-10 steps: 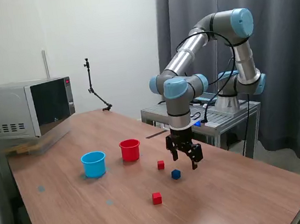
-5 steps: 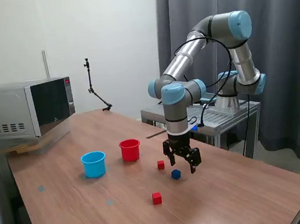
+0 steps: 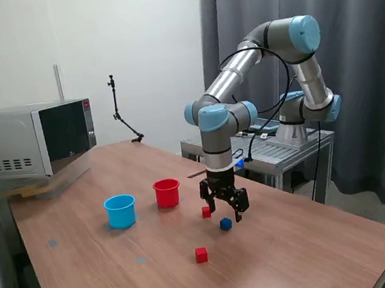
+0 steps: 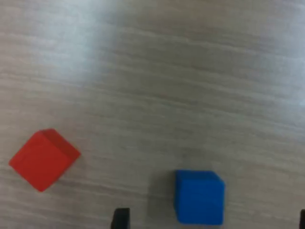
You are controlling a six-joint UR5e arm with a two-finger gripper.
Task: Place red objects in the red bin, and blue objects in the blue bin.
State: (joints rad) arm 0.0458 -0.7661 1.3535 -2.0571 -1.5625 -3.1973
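Observation:
My gripper (image 3: 225, 209) is open and empty, hovering low over the table just above and behind a dark blue cube (image 3: 226, 223). A red cube (image 3: 206, 212) lies beside it on the exterior view's left. A second red cube (image 3: 201, 255) lies nearer the front. Only one blue cube shows. The red cup (image 3: 167, 193) and the light blue cup (image 3: 120, 211) stand upright further to the exterior view's left. The wrist view shows the blue cube (image 4: 199, 196) between my spread fingertips (image 4: 121, 219), with the red cube (image 4: 44, 159) off to the side.
A microwave (image 3: 32, 141) stands at the table's far end on the exterior view's left. A thin black stand (image 3: 124, 117) rises at the back edge. A metal cart (image 3: 279, 152) with the arm's base is behind the table. A dark curtain hangs behind.
My gripper has moved to the exterior view's left and slightly lower, from beside the blue cube to over it. The cubes and cups have not moved.

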